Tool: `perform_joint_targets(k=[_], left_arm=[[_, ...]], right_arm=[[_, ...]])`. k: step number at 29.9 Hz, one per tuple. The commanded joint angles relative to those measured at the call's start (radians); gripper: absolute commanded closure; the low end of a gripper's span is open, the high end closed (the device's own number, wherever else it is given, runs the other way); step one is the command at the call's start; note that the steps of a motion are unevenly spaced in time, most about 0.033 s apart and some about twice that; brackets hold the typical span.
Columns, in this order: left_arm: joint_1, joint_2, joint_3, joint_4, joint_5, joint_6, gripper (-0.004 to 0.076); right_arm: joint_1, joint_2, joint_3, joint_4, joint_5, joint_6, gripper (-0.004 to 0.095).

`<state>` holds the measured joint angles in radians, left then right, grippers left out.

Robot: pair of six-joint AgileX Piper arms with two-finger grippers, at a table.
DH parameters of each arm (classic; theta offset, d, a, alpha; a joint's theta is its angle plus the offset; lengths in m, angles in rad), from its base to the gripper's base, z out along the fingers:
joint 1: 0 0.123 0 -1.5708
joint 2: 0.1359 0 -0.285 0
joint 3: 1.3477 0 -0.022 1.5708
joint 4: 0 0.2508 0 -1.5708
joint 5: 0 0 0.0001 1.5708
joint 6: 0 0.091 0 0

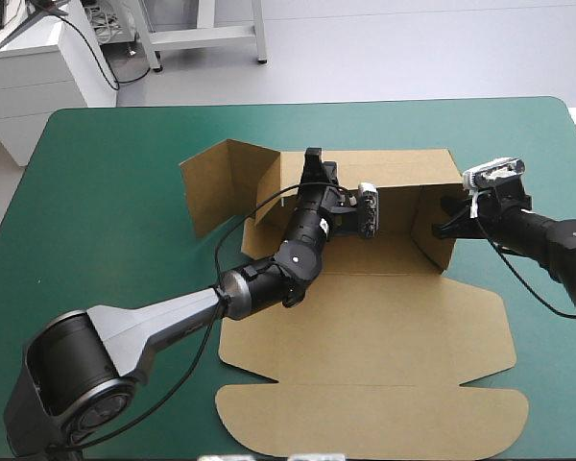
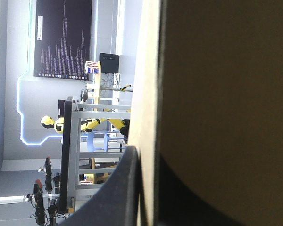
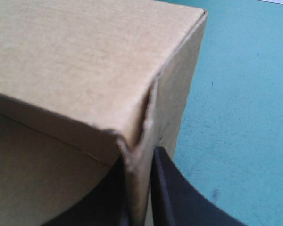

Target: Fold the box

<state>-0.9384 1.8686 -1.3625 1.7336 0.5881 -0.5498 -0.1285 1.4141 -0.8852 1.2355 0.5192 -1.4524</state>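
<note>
Nearest the robot, the box's (image 1: 365, 327) lid and its rounded flap (image 1: 365, 423) lie flat on the teal-green desk (image 1: 96, 211), not yet raised or shaped. Beyond them, in the middle of the desk, the tray part is half built: the far wall (image 1: 403, 168) stands upright, the right side wall (image 1: 432, 235) stands against its end, and the left side wall (image 1: 211, 182) is up but splays outward, its end flap untucked. The right pincer (image 1: 449, 219) is clamped on the right side wall near its corner, with one black finger (image 3: 172, 188) outside the board and the other inside. The left pincer (image 1: 313, 165) reaches across the tray to the top of the far wall; its wrist view shows one finger pressed against the board's edge, so it looks closed on that wall. By my judgement the walls are raised but not locked; squaring the left side and tucking the walls remain
</note>
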Motion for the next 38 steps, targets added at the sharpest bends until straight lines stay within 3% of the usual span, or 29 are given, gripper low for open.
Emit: perform_joint_targets(k=[1, 14, 16, 21, 23, 26, 31, 38], left_arm=[[-0.007, -0.031, -0.013, -0.029, -0.068, -0.015, 0.0732], [-0.007, -0.031, -0.013, -0.029, -0.068, -0.021, 0.0707], [-0.007, -0.031, -0.013, -0.029, -0.065, -0.021, 0.0655], [-0.007, -0.031, -0.013, -0.029, -0.054, -0.021, 0.0390], [-0.007, -0.031, -0.013, -0.029, -0.059, -0.021, 0.0335], [-0.009, -0.031, -0.013, -0.029, -0.067, -0.031, 0.0345], [-0.028, -0.033, -0.044, -0.028, -0.017, -0.022, 0.0426], [-0.060, -0.033, -0.137, -0.028, 0.069, -0.022, 0.0434]], right_arm=[[0.025, -0.013, -0.018, -0.025, 0.111, -0.015, 0.0907], [0.025, -0.013, -0.018, -0.159, 0.159, 0.086, 0.0907], [0.025, -0.013, -0.018, -0.177, 0.168, 0.106, 0.0906], [0.025, -0.013, -0.018, -0.179, 0.165, 0.153, 0.0906], [0.025, -0.013, -0.018, -0.184, 0.157, 0.174, 0.0906], [0.033, -0.013, -0.018, -0.205, 0.109, 0.222, 0.0906], [0.101, -0.013, -0.064, -0.290, 0.028, 0.334, 0.0906], [0.146, 0.018, -0.196, -0.568, 0.022, 0.682, 0.0907]])
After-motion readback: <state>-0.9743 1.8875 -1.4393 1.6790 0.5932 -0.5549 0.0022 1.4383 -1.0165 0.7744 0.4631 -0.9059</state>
